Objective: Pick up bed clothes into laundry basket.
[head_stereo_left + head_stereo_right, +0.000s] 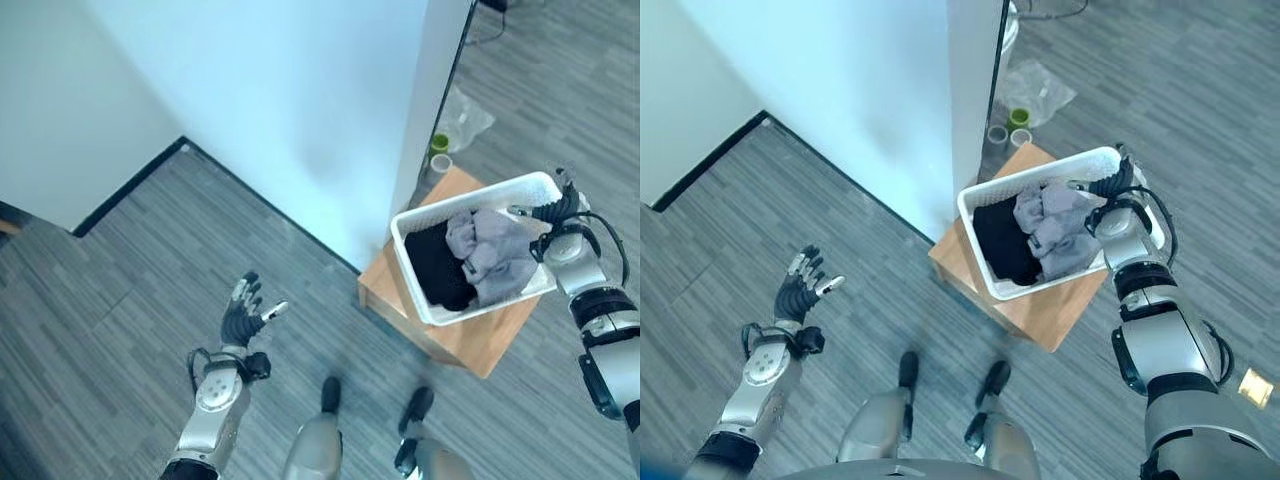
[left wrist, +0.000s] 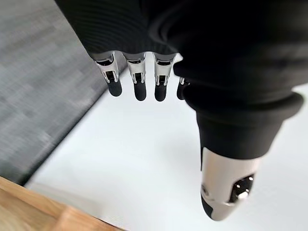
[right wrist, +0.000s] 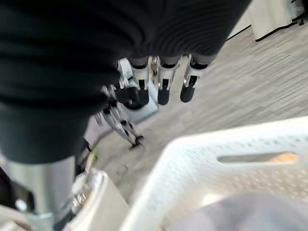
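Wall (image 1: 300, 110) dead ahead, wood stand (image 1: 470, 335) right of it carrying the basket (image 1: 500, 195). Grey cloth (image 1: 490, 250) and black cloth (image 1: 437, 265) lie inside. Right hand (image 1: 553, 212) over the right rim, fingers straight, empty. Left hand (image 1: 243, 315) high over the floor, spread, empty. Lift the right clear without nudging the rim.
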Robot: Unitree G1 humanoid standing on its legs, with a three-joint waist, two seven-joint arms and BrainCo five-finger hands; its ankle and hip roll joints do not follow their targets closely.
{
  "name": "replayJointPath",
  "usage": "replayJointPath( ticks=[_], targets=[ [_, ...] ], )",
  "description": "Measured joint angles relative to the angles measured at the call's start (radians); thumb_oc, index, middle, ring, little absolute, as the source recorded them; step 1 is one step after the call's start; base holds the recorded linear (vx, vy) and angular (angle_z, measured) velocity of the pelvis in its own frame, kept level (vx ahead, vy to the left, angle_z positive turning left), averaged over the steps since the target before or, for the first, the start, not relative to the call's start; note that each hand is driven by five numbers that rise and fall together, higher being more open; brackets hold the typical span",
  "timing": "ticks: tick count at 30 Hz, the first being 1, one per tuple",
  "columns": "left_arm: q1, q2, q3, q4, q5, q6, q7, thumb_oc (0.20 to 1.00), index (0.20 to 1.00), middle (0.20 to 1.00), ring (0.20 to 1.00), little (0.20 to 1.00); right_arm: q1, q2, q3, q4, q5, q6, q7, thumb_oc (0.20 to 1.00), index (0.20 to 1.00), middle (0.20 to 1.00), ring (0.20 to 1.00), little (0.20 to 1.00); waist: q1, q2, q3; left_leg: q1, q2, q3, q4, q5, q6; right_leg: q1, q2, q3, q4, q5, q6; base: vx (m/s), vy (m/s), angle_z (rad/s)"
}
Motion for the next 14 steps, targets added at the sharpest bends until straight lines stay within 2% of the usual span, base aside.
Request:
replayJointPath(
  ticks=[1, 2, 4, 5, 6, 8, 10, 11, 14],
  targets=[
    [0.009, -0.001, -0.002, -0.010, 0.001, 0.001, 0.006, 1.000, 1.000, 1.000, 1.000, 1.000, 0.047, 0.021, -0.015, -0.059, 0.006, -0.001, -0.003, 1.000, 1.000, 1.000, 1.000, 1.000, -0.007, -0.006, -0.007, 0.020, -0.002, 0.004, -0.003, 0.000, 0.000, 0.013, -0.001, 0.008, 0.000, -0.001, 0.001, 0.05, 0.056, -0.24],
    [0.033, -0.006, -0.001, -0.025, 0.002, 0.006, 0.017, 1.000, 1.000, 1.000, 1.000, 1.000, 0.191, 0.103, -0.064, -0.218, 0.015, -0.023, -0.014, 1.000, 1.000, 1.000, 1.000, 1.000, -0.033, -0.018, -0.060, 0.032, -0.002, 0.013, -0.019, 0.000, 0.002, 0.015, -0.002, 0.018, 0.000, -0.010, 0.012, 0.03, 0.044, -0.20],
    [0.042, -0.028, 0.009, -0.028, 0.004, 0.015, 0.021, 1.000, 1.000, 1.000, 1.000, 1.000, 0.346, 0.184, -0.129, -0.407, 0.035, -0.034, -0.012, 1.000, 1.000, 1.000, 1.000, 1.000, -0.051, -0.021, -0.073, 0.059, -0.002, 0.027, -0.028, 0.000, 0.005, 0.034, -0.002, 0.028, -0.001, -0.014, 0.015, 0.06, 0.043, -0.14],
    [0.047, -0.040, 0.011, -0.026, 0.005, 0.020, 0.023, 1.000, 1.000, 1.000, 1.000, 1.000, 0.405, 0.211, -0.128, -0.464, 0.039, -0.042, -0.008, 1.000, 1.000, 1.000, 1.000, 1.000, -0.066, -0.020, -0.085, 0.067, -0.002, 0.027, -0.032, -0.001, 0.005, 0.035, 0.000, 0.035, 0.000, -0.014, 0.016, 0.06, 0.045, -0.11],
    [0.059, -0.073, 0.011, -0.026, 0.019, 0.041, 0.027, 1.000, 1.000, 1.000, 1.000, 1.000, 0.580, 0.247, -0.099, -0.610, 0.037, -0.048, 0.033, 1.000, 1.000, 1.000, 1.000, 1.000, -0.087, -0.009, -0.105, 0.084, -0.005, 0.029, -0.039, -0.002, 0.008, 0.049, -0.001, 0.037, -0.001, -0.017, 0.019, 0.05, 0.065, -0.16],
    [0.077, -0.083, 0.007, -0.025, 0.021, 0.047, 0.027, 1.000, 1.000, 1.000, 1.000, 1.000, 0.655, 0.255, -0.055, -0.615, 0.033, -0.045, 0.071, 1.000, 1.000, 1.000, 1.000, 1.000, -0.119, -0.003, -0.119, 0.099, -0.007, 0.051, -0.039, -0.008, 0.016, 0.051, -0.001, 0.055, -0.002, -0.017, 0.020, 0.04, 0.050, -0.25],
    [0.093, -0.089, -0.006, -0.030, 0.046, 0.060, 0.027, 1.000, 1.000, 1.000, 1.000, 1.000, 0.773, 0.284, -0.071, -0.633, 0.038, -0.048, 0.120, 1.000, 1.000, 1.000, 1.000, 1.000, -0.151, 0.015, -0.131, 0.122, -0.009, 0.071, -0.040, -0.012, 0.021, 0.061, -0.002, 0.075, -0.005, -0.020, 0.021, 0.04, 0.025, -0.32],
    [0.109, -0.102, -0.007, -0.033, 0.062, 0.067, 0.026, 1.000, 1.000, 1.000, 1.000, 1.000, 0.866, 0.285, -0.069, -0.637, 0.046, -0.049, 0.153, 1.000, 1.000, 1.000, 1.000, 1.000, -0.174, 0.030, -0.154, 0.129, -0.009, 0.082, -0.040, -0.016, 0.026, 0.064, -0.001, 0.086, -0.005, -0.029, 0.022, 0.03, 0.005, -0.28],
    [0.113, -0.122, -0.009, -0.034, 0.064, 0.071, 0.020, 1.000, 1.000, 1.000, 1.000, 1.000, 0.941, 0.266, -0.069, -0.636, 0.056, -0.044, 0.185, 1.000, 1.000, 1.000, 1.000, 1.000, -0.207, 0.044, -0.168, 0.140, -0.007, 0.090, -0.040, -0.017, 0.028, 0.069, 0.000, 0.090, -0.006, -0.029, 0.021, 0.02, 0.007, -0.13]
  ],
)
